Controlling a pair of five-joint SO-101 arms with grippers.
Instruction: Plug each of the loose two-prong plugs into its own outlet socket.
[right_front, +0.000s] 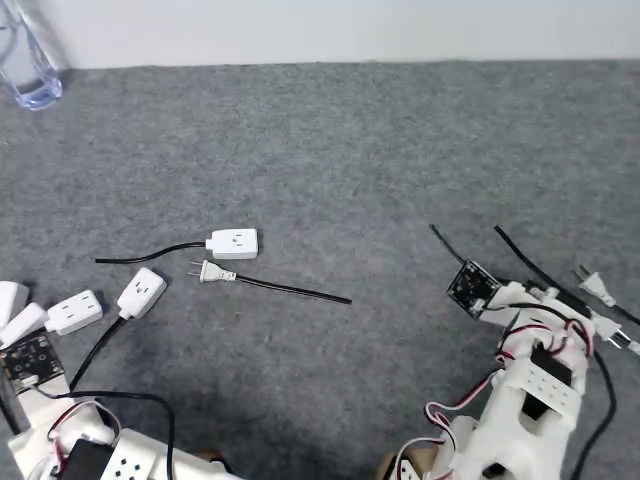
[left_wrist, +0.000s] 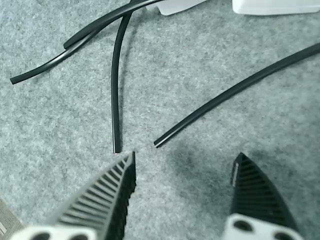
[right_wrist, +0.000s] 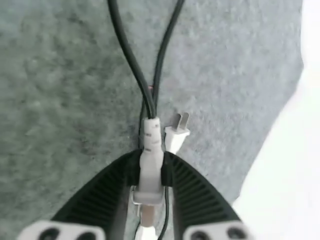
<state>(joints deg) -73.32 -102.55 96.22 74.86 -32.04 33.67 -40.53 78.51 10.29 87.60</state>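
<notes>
Two-prong plugs lie at two places on the grey counter (right_front: 400, 150). One loose plug (right_front: 205, 271) lies near the middle-left, its prongs pointing away from its black cord (right_front: 295, 291). It sits just below a white outlet socket (right_front: 233, 243) without touching it. Two more sockets, the middle socket (right_front: 141, 293) and the outer socket (right_front: 74, 311), lie further left, near the left arm.

The right gripper (right_wrist: 150, 159) is clamped on the body of a white held plug (right_wrist: 150, 145), whose cord runs straight out ahead. A neighbouring plug (right_wrist: 176, 134) lies just beside it on the counter, prongs up and away from the fingers. In the high view two white plugs appear at the right edge by that arm, though which of them is the held one is hard to say.

The left gripper (left_wrist: 182, 172) hangs over the counter with its ribbed fingers (left_wrist: 112, 200) spread wide and nothing between them; two cut cord ends (left_wrist: 116, 100) lie just ahead of it.

A clear container (right_front: 28, 75) stands in the far left corner.
</notes>
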